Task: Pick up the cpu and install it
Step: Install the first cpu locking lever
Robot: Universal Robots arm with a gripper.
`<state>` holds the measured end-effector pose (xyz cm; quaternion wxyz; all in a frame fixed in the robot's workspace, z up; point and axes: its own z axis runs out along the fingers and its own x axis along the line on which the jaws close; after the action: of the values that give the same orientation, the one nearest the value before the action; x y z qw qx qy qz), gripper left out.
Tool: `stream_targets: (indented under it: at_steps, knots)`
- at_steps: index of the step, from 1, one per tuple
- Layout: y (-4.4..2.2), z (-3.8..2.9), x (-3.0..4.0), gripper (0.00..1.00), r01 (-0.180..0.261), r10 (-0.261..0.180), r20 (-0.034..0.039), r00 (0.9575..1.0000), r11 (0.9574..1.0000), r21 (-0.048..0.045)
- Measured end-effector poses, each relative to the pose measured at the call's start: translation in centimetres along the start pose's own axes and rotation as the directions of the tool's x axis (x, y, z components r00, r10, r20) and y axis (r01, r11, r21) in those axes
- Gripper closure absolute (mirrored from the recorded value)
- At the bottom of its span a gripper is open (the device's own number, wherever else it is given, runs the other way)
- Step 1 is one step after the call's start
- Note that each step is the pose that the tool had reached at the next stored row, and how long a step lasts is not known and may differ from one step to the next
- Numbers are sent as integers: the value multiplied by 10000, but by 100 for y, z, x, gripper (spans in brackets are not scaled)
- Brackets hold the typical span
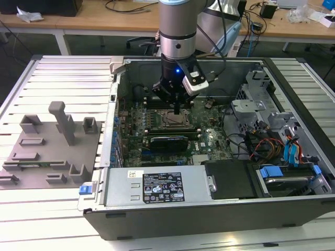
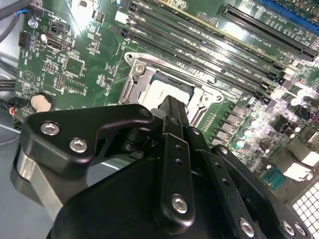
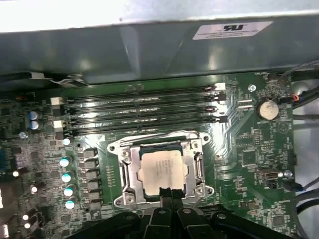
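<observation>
I have the gripper (image 1: 179, 110) hanging inside the open computer case (image 1: 157, 212), a little above the middle of the exterior frame, right over the metal-framed CPU socket (image 1: 173, 120) on the green motherboard (image 1: 209, 137). The cpu (image 3: 164, 170) sits flat in that socket; in the first wrist view it lies just below the frame's centre, its silvery top bare and square to the frame, so I judge it is already seated rather than carried. In the second wrist view I see its pale top (image 2: 162, 93) just above the centre, partly hidden by the black finger linkage.

The fingertips come together to a narrow point at the chip's near edge in both wrist views, with nothing between them, so I read the pincer as closed and empty. Whether the tips touch the chip I cannot tell.

The memory slots (image 3: 142, 110) run across the board just above the socket. The grey fixture plate (image 1: 47, 149) lies at the left of the exterior frame, right beside the case.
</observation>
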<state>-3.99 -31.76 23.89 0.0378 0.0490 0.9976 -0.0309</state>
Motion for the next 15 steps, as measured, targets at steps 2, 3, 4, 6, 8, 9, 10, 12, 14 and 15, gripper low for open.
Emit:
stream_targets:
  at_steps: [2, 3, 4, 6, 8, 9, 10, 12, 14, 15]
  knots:
    - [1, 1, 0, 89, 1, -1, -7, 10000, 10000, -1]
    - [1, 1, 0, 89, 1, -1, -10, 10000, 10000, -1]
    - [0, 1, 0, 89, 2, -2, -16, 10000, 10000, 0]
    - [1, 1, -1, 89, 3, -3, -27, 10000, 10000, 1]
    - [1, 1, -1, 89, 3, -3, -35, 10000, 10000, 2]
    - [1, 1, -1, 89, 3, -3, -38, 10000, 10000, 2]
    - [1, 1, -1, 89, 4, -4, -44, 10000, 10000, 3]
    - [1, 1, -1, 89, 5, -5, -57, 10000, 10000, 3]
    - [1, 1, -1, 89, 6, -6, -70, 10000, 10000, 5]
    - [0, 1, -1, 89, 5, -5, -74, 10000, 10000, 5]
